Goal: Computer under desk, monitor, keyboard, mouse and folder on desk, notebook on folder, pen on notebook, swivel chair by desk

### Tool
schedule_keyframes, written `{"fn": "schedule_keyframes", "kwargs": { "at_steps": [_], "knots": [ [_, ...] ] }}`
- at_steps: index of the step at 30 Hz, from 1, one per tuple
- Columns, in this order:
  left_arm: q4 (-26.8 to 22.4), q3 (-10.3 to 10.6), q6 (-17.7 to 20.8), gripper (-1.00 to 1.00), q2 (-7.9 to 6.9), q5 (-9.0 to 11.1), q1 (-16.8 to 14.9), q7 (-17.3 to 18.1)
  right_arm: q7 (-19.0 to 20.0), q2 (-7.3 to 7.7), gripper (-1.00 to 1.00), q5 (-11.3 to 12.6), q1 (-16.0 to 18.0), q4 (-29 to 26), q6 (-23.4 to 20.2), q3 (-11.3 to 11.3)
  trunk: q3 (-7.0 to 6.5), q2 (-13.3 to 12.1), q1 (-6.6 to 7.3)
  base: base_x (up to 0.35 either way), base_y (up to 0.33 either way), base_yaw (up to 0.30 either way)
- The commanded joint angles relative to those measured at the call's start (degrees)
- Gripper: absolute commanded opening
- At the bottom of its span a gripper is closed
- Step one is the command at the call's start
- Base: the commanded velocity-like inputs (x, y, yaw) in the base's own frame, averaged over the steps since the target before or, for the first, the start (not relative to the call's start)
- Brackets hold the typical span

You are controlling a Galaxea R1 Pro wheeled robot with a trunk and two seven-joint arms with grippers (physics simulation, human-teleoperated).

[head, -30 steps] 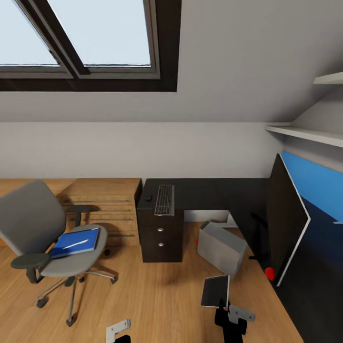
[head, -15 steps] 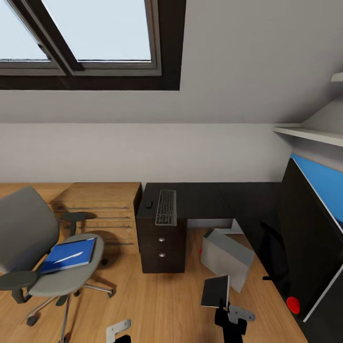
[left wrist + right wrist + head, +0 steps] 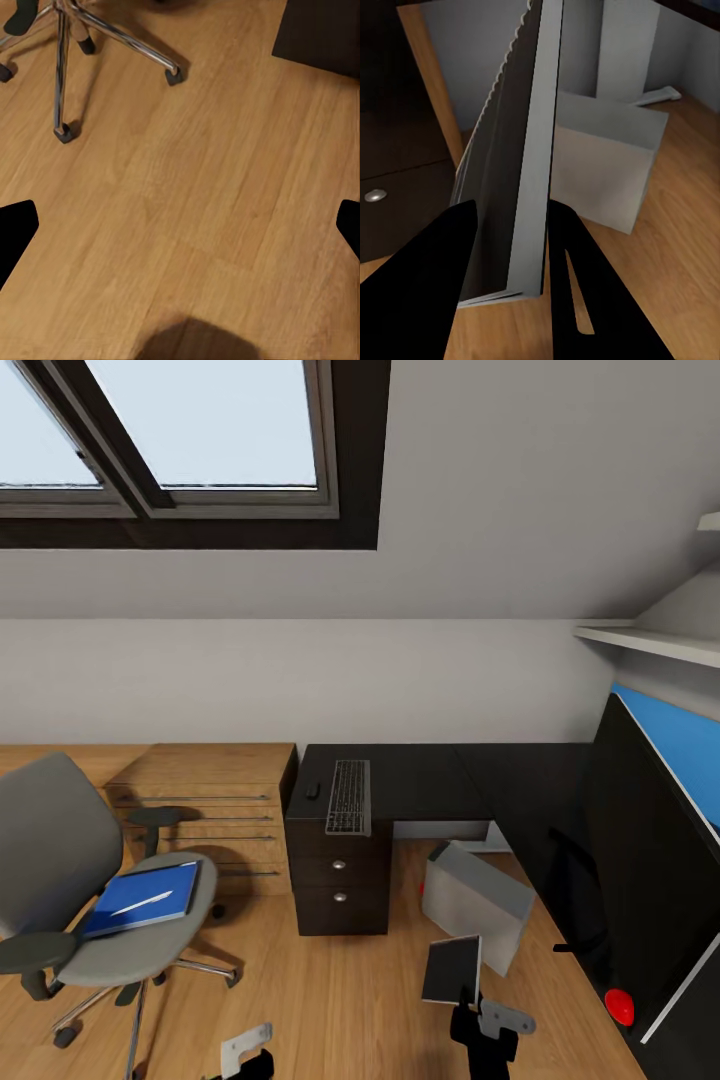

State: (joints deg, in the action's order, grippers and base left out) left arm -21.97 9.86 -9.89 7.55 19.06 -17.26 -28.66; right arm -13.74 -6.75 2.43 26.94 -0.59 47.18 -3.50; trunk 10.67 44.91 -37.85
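The right gripper (image 3: 506, 247) was clamped on the notebook (image 3: 514, 180), a thin grey rectangular pad carried upright on its edge, with one black finger (image 3: 424, 289) on each face; in the head view the pad (image 3: 451, 970) stood low in front of the robot, above the wooden floor (image 3: 330, 980). The left gripper (image 3: 180, 225) hung released over bare floorboards, fingers spread wide and grasping nothing, near the chrome castor base of the swivel chair (image 3: 71, 45). The flat bright blue folder (image 3: 143, 897) lay on the grey padded seat of that chair (image 3: 60, 860) with the slim white pen (image 3: 142, 901) resting across it. On the glossy black L-shaped desk (image 3: 430, 780) the silver-framed keyboard (image 3: 348, 796) sat with the small black mouse (image 3: 313, 790) just beside it, while the wide black monitor (image 3: 650, 870) stood on the desk's right wing and the light grey computer tower (image 3: 478, 900) sat tilted on the floor, partly under the desktop. The risk, as I judge it, lay in order: the notebook was in hand while the folder was not yet on the desk. A pad pinched on edge could also pivot or slip during travel.
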Motion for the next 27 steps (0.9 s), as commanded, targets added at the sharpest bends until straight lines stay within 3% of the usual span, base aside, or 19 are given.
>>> {"fn": "schedule_keyframes", "kwargs": {
  "at_steps": [1,4,7,9,11,13,14,15,16,18,20,21,23,26,27],
  "knots": [
    [-0.41,0.52,-0.42,1.0,-0.09,0.62,-0.05,-0.31,0.25,-0.04,-1.0,0.24,0.05,-0.05,0.26,-0.28,0.09,0.07,-0.01,0.0,0.0,0.0],
    [-4.11,0.57,-0.4,1.0,-0.12,0.63,-0.02,-0.34,0.16,-0.11,-1.0,0.27,0.05,-0.41,0.27,-0.18,0.09,0.07,-0.01,0.0,0.0,0.0],
    [-11.28,0.87,0.71,1.0,-0.04,0.63,-0.02,-0.57,0.05,-0.39,-1.0,0.37,0.05,-2.06,0.17,-0.13,0.09,0.07,-0.01,0.0,0.0,0.0],
    [-20.53,2.35,7.88,1.0,-0.13,0.66,-0.04,-1.19,-0.06,-1.32,-1.0,0.58,0.05,-8.6,-0.29,-0.37,0.09,0.07,-0.01,0.0,0.0,0.0],
    [-24.18,2.58,11.49,1.0,-0.21,0.75,-0.04,-1.62,-0.11,-1.6,-1.0,0.63,0.05,-11.01,-0.42,-0.43,0.09,0.07,-0.01,0.0,0.0,0.0],
    [-30.0,2.74,17.14,1.0,-0.41,0.91,-0.01,-2.28,-0.25,-1.84,-1.0,0.7,0.05,-14.36,-0.66,-0.43,0.09,0.07,-0.01,0.0,0.0,0.0],
    [-35.66,2.72,22.64,1.0,-0.55,1.05,-0.02,-2.66,-0.36,-1.94,-1.0,0.85,0.05,-17.92,-1.51,-0.44,0.09,0.07,-0.01,0.0,0.0,0.0],
    [-37.46,2.7,24.31,1.0,-0.58,1.1,-0.01,-2.74,-0.39,-1.94,-1.0,0.93,0.05,-19.27,-2.12,-0.48,0.09,0.07,-0.01,0.0,0.0,0.0],
    [-40.84,2.67,27.31,1.0,-0.62,1.28,-0.01,-2.88,-0.43,-1.95,-1.0,1.25,0.05,-22.28,-4.04,-0.58,0.09,0.07,-0.01,0.0,0.0,0.0],
    [-43.81,2.66,29.82,1.0,-0.65,1.52,-0.01,-2.98,-0.45,-1.92,-1.0,1.87,0.05,-25.71,-6.88,-0.69,0.09,0.07,-0.01,0.0,0.0,0.0],
    [-49.56,2.63,35.15,1.0,-0.69,2.9,-0.03,-3.11,-0.43,-1.67,-1.0,6.04,-0.39,-40.4,-20.32,-0.85,0.09,0.07,-0.01,0.0,0.0,0.0],
    [-49.85,2.63,35.83,1.0,-0.69,3.41,-0.02,-3.11,-0.42,-1.59,-1.0,7.2,-0.84,-44.94,-23.95,-0.86,0.09,0.07,-0.01,0.0,0.0,0.0],
    [-49.61,2.63,36.25,1.0,-0.69,3.85,0.0,-3.11,-0.42,-1.53,-1.0,8.25,-1.4,-49.08,-27.41,-0.87,0.09,0.07,-0.01,0.0,0.0,0.0],
    [-48.65,2.57,36.67,1.0,-0.75,4.62,-0.02,-3.12,-0.37,-1.41,-1.0,11.73,-2.47,-58.63,-37.41,-0.9,0.09,0.07,-0.01,0.0,0.0,0.0],
    [-48.48,2.54,36.74,1.0,-0.92,4.76,-0.02,-3.13,-0.34,-1.36,-1.0,12.61,-2.54,-59.82,-38.96,-0.94,0.09,0.07,-0.01,0.0,0.0,0.0]
  ]
}}
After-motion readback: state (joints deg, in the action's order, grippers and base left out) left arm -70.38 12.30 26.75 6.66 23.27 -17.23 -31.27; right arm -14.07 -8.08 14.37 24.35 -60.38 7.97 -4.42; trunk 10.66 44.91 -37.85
